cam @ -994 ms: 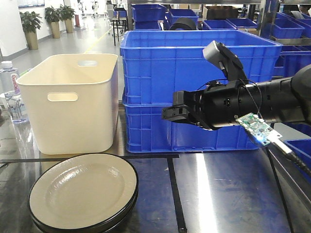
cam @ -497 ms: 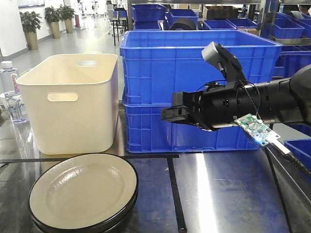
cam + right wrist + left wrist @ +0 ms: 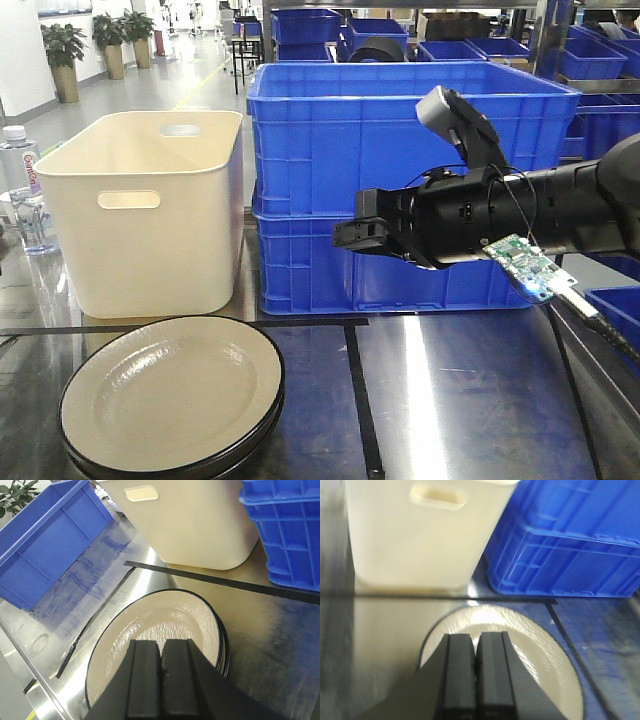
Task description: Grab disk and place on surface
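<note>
- Front view: the right tool (image 3: 352, 236) hangs in mid-air in front of the blue crates (image 3: 400, 190), and over the last second it has hardly budged, just a hair of drift. Its jaws are pressed together with nothing between them. The disk (image 3: 172, 400), a cream plate with a dark rim stacked on another, lies at the near left of the bench (image 3: 470, 400), well apart from that tool and below it. The cream bin (image 3: 140, 215) stands behind it.
- Left wrist view: the left tool (image 3: 476, 677) is closed narrow and empty, rising above the disk (image 3: 540, 655); it is well clear of it.
- Right wrist view: the right tool (image 3: 161, 680) looks down on the disk (image 3: 150, 635) from above, jaws together, and black tape (image 3: 220, 582) crosses the shiny bench (image 3: 280, 650) beyond.
- What it means: no grab has started; the left tool is rising and closing as it draws away, and a tool must open first.
</note>
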